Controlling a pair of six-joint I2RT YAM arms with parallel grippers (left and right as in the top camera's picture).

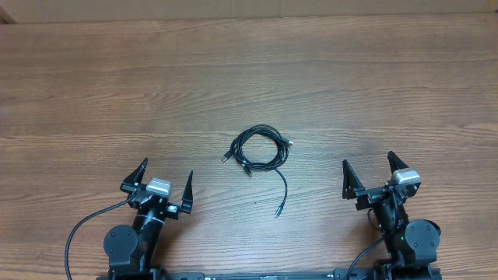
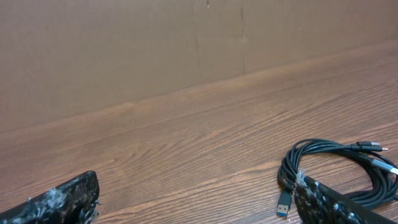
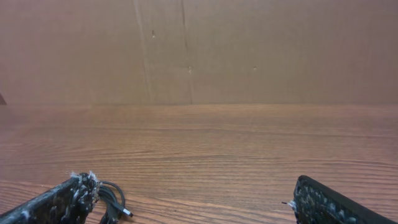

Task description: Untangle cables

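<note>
Overhead view: left fingers [image 1: 138, 175] and right fingers [image 1: 350, 177] spread wide, empty. Cables [image 1: 259, 152] lie coiled on the table [image 1: 93, 93], ahead, between both. Risk: pinching several strands together would tighten the tangle.

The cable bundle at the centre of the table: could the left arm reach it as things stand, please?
Probably yes. The left gripper is open, and only bare table lies between it and the cable bundle, ahead to its right.
</note>
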